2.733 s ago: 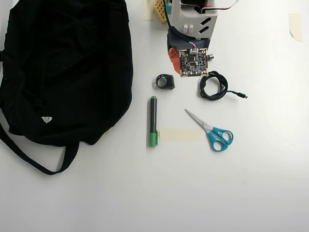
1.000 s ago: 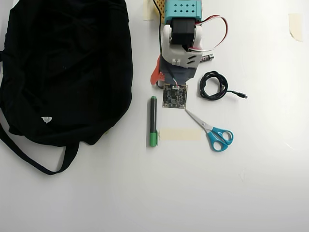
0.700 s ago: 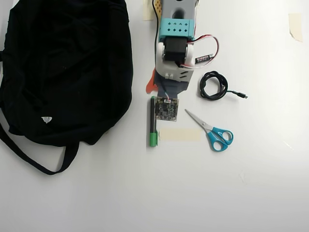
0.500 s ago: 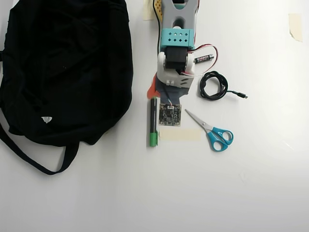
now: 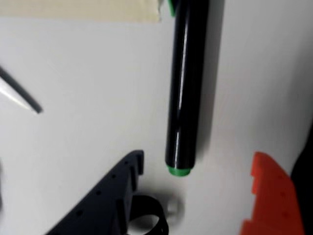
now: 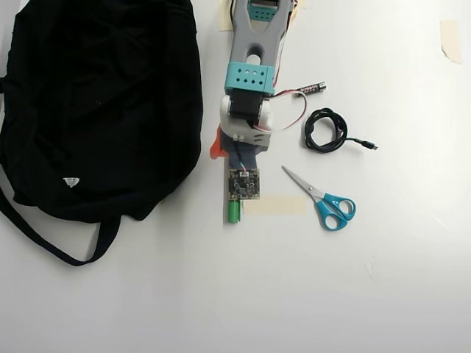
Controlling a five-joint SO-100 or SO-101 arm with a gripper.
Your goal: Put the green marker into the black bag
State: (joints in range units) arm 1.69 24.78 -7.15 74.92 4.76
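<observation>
The green marker (image 5: 187,85) lies flat on the white counter (image 5: 88,73); in the wrist view its glossy dark barrel runs top to bottom w/ a small green end nearest the camera. In the overhead view only the bright green cap (image 6: 233,213) pokes out below the arm's camera board — rest of the pen is hidden under the arm. The gripper (image 5: 195,196) is partly open: dark finger (image 5: 105,196) to the left of the marker's near end, orange finger (image 5: 271,196) well to the right, neither touching the pen, which sits nearer the dark finger. A strip of beige tape (image 6: 274,204) sits just right of the cap. Further right — teal-handled scissors (image 6: 324,200), and above them a coiled black cable (image 6: 325,130). The black bag (image 6: 96,103) is slumped at the overhead view's left, strap trailing below it, small white mark near its lower edge, apart from the marker.
</observation>
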